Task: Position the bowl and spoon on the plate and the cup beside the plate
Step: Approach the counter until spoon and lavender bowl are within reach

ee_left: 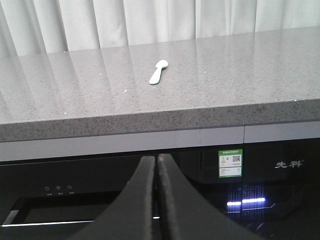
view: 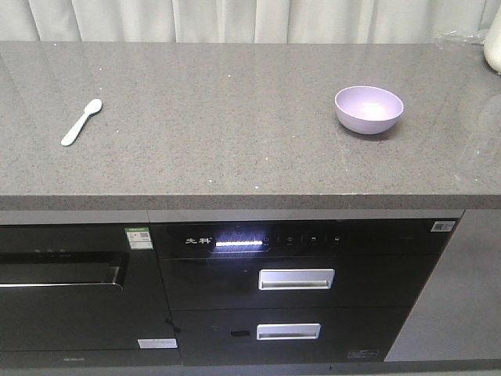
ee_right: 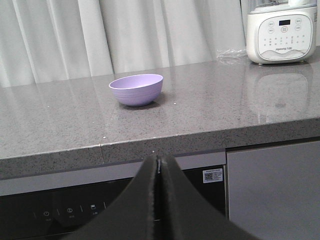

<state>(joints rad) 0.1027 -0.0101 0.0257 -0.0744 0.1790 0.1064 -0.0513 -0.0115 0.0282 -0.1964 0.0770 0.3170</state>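
Note:
A lavender bowl [view: 369, 109] stands upright and empty on the grey counter [view: 235, 141], right of centre; the right wrist view shows the bowl [ee_right: 136, 89] too. A pale mint spoon [view: 81, 122] lies flat at the counter's left, and the spoon [ee_left: 158, 72] shows in the left wrist view as well. The plate and the cup are out of view. My left gripper [ee_left: 157, 159] is shut and empty, in front of the counter's edge, well short of the spoon. My right gripper [ee_right: 159, 159] is also shut and empty, above counter height and short of the bowl.
A white kitchen appliance [ee_right: 280, 31] stands at the counter's far right corner. White curtains [view: 235, 19] hang behind the counter. Below the counter are black built-in appliances with metal handles [view: 296, 279].

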